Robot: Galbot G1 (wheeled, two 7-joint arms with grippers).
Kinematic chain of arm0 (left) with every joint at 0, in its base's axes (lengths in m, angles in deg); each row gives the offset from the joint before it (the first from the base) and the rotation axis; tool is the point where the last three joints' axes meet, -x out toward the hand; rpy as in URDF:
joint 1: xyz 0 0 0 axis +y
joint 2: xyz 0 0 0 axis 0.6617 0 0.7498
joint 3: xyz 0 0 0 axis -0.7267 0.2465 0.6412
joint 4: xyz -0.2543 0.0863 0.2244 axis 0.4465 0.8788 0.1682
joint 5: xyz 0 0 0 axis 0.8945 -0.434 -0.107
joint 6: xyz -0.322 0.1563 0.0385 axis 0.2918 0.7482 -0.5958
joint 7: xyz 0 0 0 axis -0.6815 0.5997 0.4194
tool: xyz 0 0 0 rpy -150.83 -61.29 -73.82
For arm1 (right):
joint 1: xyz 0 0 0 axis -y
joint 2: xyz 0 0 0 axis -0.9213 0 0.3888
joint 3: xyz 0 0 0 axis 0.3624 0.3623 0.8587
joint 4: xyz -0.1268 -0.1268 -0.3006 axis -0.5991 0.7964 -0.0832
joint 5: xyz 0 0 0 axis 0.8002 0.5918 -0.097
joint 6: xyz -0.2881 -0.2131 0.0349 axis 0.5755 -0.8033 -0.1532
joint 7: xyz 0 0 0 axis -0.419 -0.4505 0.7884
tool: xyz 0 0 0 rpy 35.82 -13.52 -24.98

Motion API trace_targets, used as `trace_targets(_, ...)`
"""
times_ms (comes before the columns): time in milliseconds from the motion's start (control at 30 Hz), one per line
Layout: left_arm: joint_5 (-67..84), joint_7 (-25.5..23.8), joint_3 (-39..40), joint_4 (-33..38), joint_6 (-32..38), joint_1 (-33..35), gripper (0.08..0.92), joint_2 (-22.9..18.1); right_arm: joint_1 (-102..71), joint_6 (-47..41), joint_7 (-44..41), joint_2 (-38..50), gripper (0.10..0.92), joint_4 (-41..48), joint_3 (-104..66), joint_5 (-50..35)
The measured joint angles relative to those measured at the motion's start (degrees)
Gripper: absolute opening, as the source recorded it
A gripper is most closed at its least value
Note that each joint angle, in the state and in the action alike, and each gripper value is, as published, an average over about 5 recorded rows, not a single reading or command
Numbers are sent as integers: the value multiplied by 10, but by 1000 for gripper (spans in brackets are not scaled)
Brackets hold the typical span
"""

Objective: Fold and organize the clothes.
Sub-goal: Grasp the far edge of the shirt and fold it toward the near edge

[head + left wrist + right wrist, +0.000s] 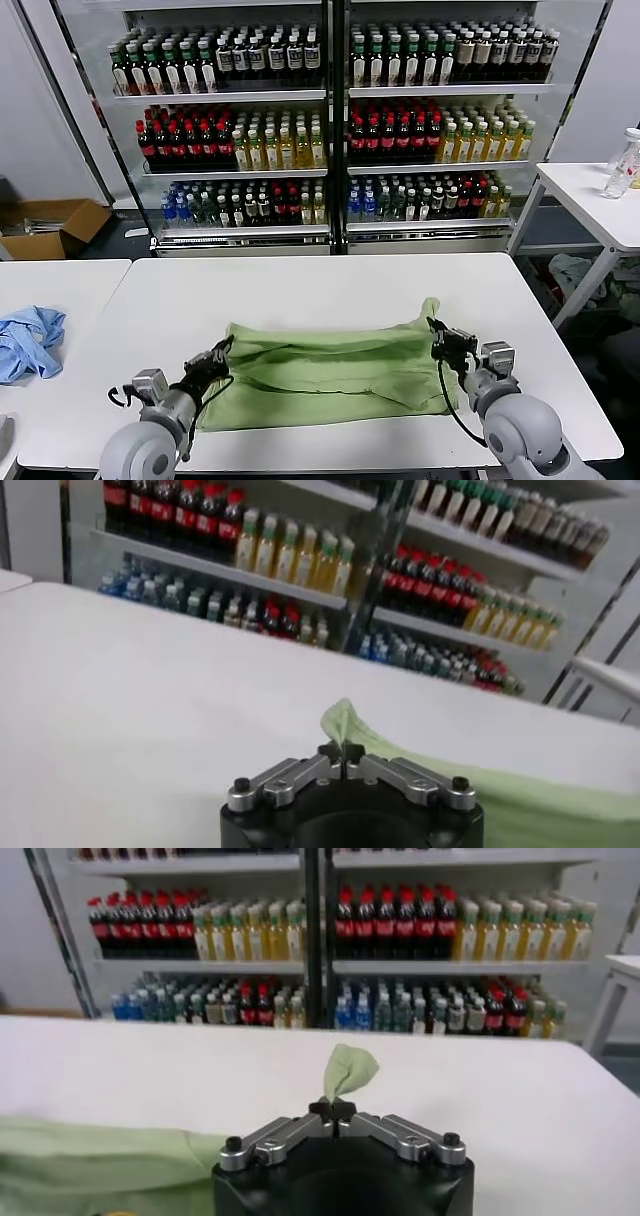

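On the white counter (330, 290) lies the green shirt (330, 372); left gripper (222, 350) and right gripper (436, 328) each pinch a shirt corner.

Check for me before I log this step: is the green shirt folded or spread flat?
Partly folded: the green shirt lies as a doubled band across the white table, its ends pinched by the left gripper and right gripper.

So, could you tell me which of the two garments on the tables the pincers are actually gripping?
The light green shirt on the middle table: left pincer and right pincer pinch its two ends. The light blue garment lies untouched on the left table.
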Motion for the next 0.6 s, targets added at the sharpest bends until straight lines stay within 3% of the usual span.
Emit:
trace_targets(100, -18, 1, 1, -1, -3, 12, 84, -3, -5, -4, 1, -7, 137, 7, 1, 13)
trace_targets(233, -45, 2, 7, -6, -7, 20, 102, -8, -8, -9, 1, -16, 247, 16, 6, 30)
trace_targets(600, -142, 35, 12, 13, 10, 50, 402, -37, -41, 7, -11, -28, 550, -7, 9, 102)
